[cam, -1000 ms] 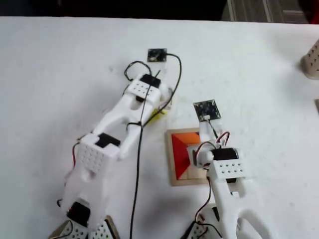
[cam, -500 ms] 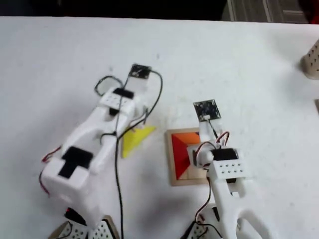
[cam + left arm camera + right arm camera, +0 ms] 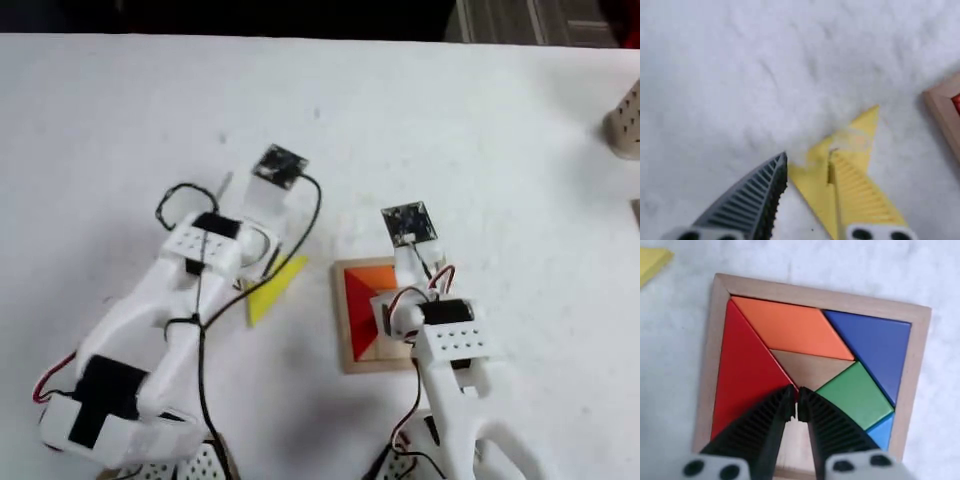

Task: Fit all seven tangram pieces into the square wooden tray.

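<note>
The left pincer (image 3: 807, 159) is held released, its grey finger and its yellow finger spread well apart and lowered to the table (image 3: 715, 75). The yellow triangle (image 3: 862, 135) lies flat there, partly under the yellow finger, with one edge near the grey fingertip. The spread is judged to be meant for closing across the flat piece. The triangle rests just beside the square wooden tray (image 3: 940, 107) but outside it, so it is taken to be the piece now being handled.

The right pincer (image 3: 796, 394) is clenched on nothing, its two dark fingers drawn almost together, and it hangs over the middle of the tray. It is probably parked there, or ready to nudge pieces tight.

Under it, five coloured pieces are counted inside the rim: one red triangle (image 3: 747, 365) along one side, one orange parallelogram (image 3: 795, 332), one dark blue triangle (image 3: 875, 350), one green square (image 3: 855, 395) and one light blue triangle (image 3: 882, 432) in a corner. They are packed edge to edge, which leaves room for the rest. One tan triangle (image 3: 810, 367) is seen at the centre; whether it is a sixth piece or bare tray floor cannot be told. Pale wood shows between the right fingers, judged to be the open gap for the yellow piece. One tray, one piece outside it and two arms are counted.
</note>
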